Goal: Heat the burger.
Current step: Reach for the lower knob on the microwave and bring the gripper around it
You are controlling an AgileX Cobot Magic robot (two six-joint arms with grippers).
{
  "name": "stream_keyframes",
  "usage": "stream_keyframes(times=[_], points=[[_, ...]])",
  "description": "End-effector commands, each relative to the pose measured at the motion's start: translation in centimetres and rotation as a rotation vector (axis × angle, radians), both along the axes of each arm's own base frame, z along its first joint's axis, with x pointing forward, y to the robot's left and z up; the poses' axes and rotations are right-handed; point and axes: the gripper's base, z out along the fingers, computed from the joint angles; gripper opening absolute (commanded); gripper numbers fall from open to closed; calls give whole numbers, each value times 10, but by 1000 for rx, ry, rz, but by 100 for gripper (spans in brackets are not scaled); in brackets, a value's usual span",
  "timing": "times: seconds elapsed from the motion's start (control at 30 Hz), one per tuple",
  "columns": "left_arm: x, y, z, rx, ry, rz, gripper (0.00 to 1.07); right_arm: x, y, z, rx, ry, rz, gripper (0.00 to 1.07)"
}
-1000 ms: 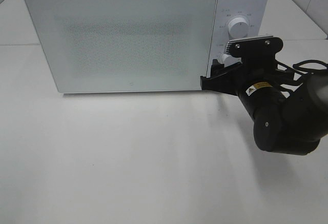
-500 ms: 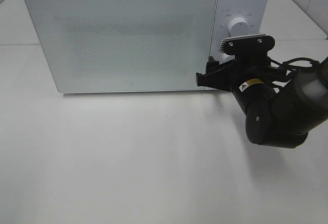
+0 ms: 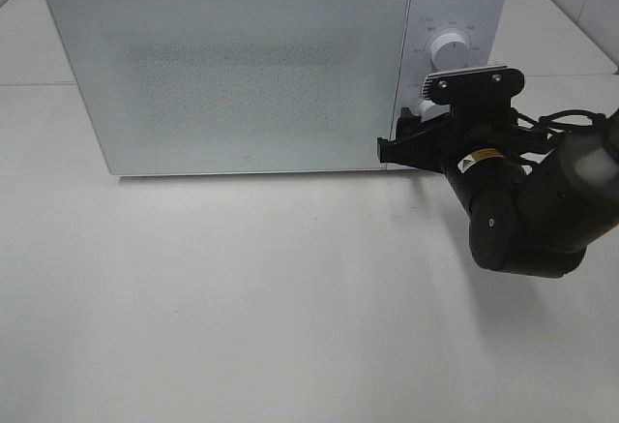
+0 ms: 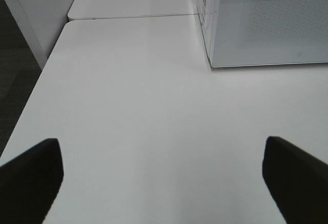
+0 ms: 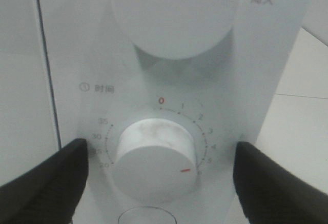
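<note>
The burger shows in none of the views, so neither its look nor its place can be told. The white microwave (image 3: 232,75) stands at the far side of the table (image 4: 154,106), its door shut and the dotted door panel showing nothing behind it.

On the control strip at the microwave's right are two round white knobs. Beside the upper knob (image 3: 451,50) the characters 高火 can be read. Over the lower knob (image 5: 148,147) stands 时间 next to a small circled mark. Its dial starts at an orange 0 and runs 1, 2, 3, 4, 5, 6 down the right, with 35, 30 and 20 on the left. A short red line on the knob points low right, near the 6. A tiny mark low on the door and a yellow label (image 3: 481,160) on the right arm are too small to read.

The right gripper (image 5: 160,157) faces the lower knob, its black fingers (image 5: 46,175) spread to either side and clear of it, grasping nothing. The left gripper (image 4: 164,183) hangs over bare table left of the microwave, spread wide and empty.
</note>
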Motion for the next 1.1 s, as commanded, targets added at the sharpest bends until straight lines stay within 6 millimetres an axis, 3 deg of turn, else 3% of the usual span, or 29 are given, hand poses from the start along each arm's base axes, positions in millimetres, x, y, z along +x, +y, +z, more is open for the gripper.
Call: stream_keyframes(times=[0.03,0.3,0.37,0.5,0.57,0.63,0.67,0.83,1.1], points=[[-2,0,1,-2,-30,4,98,5,1,13,-6,-131,8,74],[-2,0,1,-2,-30,4,98,4,3,13,-5,-133,14,72],[-2,0,1,-2,-30,4,98,4,3,14,-5,-136,14,62],[-2,0,1,-2,-30,4,98,7,4,15,1,-140,13,54],[-2,0,1,-2,-30,4,98,9,6,18,7,-151,16,41],[-2,0,1,-2,-30,4,98,11,7,19,8,-158,16,37],[-2,0,1,-2,-30,4,98,11,7,19,5,-159,16,26],[-2,0,1,-2,-30,4,98,11,8,20,4,-169,29,10],[-2,0,1,-2,-30,4,98,11,9,21,9,-171,39,10]])
